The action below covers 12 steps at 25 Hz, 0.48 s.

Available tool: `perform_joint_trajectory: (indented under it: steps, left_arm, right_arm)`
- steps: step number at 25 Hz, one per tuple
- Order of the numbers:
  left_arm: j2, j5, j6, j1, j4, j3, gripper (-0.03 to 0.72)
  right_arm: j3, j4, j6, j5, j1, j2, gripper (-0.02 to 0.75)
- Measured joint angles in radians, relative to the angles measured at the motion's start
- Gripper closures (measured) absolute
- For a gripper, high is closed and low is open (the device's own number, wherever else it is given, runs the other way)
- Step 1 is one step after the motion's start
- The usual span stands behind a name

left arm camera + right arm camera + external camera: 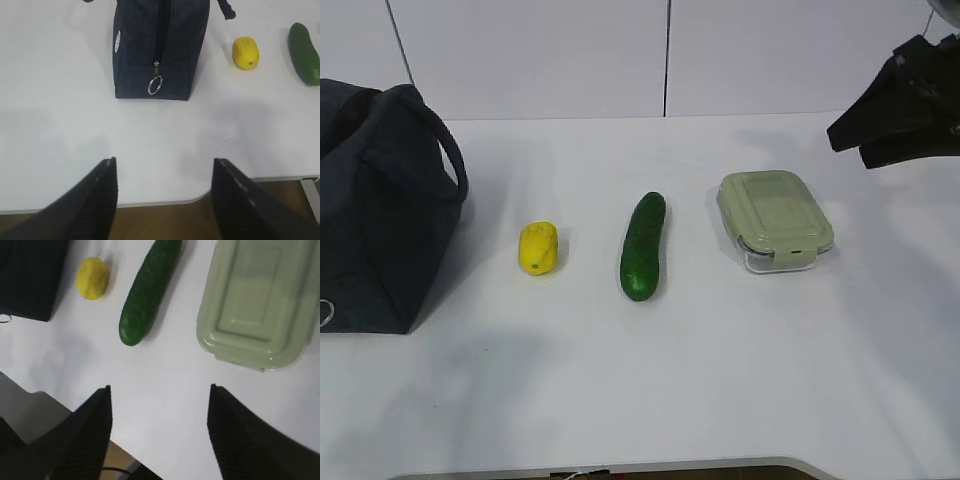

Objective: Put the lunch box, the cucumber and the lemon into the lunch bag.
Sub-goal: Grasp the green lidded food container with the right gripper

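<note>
Lunch box (255, 305) lies beyond the empty, spread-jawed right gripper (160, 432), untouched.

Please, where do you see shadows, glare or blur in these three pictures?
Exterior view: even light, soft shadows beside the lemon and cucumber. Left wrist view: the open left claw is blurred, the lunch bag sharp. Right wrist view: faint glare on the lunch box lid, right claw out of focus.

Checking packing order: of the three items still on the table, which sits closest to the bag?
The lemon. It lies just right of the lunch bag; the cucumber comes next in the row, and the lunch box sits farthest right.
</note>
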Motion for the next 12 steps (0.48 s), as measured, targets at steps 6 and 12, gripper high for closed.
perform_joint_trajectory:
  steps: [6, 12]
  left_arm:
    - [0.0, 0.0, 0.0, 0.0, 0.0, 0.0, 0.257]
    - [0.0, 0.0, 0.0, 0.0, 0.0, 0.0, 0.257]
  right_arm:
    - [-0.028, 0.046, -0.033, 0.005, -0.059, 0.122, 0.269]
    - [-0.044, -0.055, -0.048, 0.005, -0.066, 0.159, 0.281]
